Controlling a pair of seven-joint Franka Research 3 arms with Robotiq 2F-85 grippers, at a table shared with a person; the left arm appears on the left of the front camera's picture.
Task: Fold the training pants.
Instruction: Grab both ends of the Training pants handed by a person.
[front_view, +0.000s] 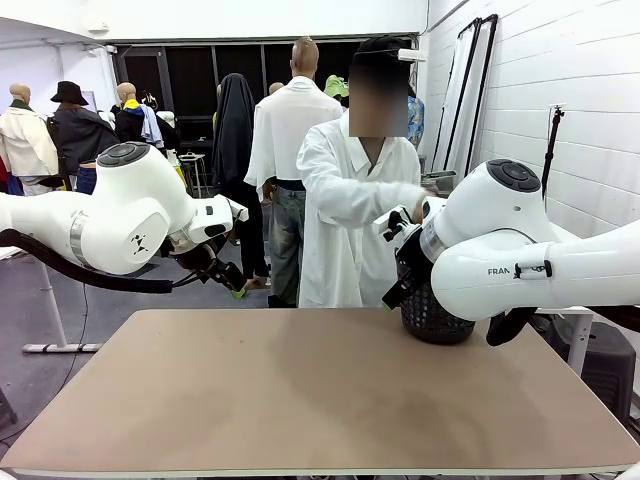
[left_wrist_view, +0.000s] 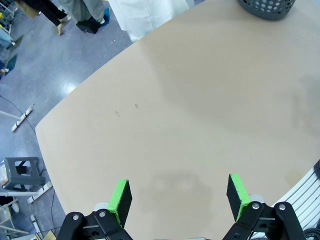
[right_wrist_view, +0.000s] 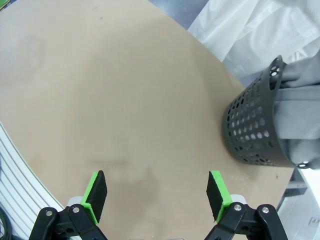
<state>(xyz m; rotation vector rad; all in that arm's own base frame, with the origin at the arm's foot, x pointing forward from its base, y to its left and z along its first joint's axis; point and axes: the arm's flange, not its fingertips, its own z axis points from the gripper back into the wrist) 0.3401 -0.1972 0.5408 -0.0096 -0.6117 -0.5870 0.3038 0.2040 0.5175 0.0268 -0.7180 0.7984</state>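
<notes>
Found grey pants (right_wrist_view: 299, 117) bunched inside black basket (right_wrist_view: 250, 131), at far right corner of worktop (front_view: 300, 400). Saw part of cloth rising above basket rim. Noted person in white shirt (front_view: 345, 230) standing behind far edge, one sleeve (front_view: 372, 200) stretched toward basket. Saw left gripper (left_wrist_view: 180, 192) raised at left side of worktop, green fingers (left_wrist_view: 120, 197) spread wide, gripping nothing. Saw right gripper (right_wrist_view: 157, 192) raised at right side, near basket, fingers (right_wrist_view: 216, 192) also spread wide, gripping nothing.
</notes>
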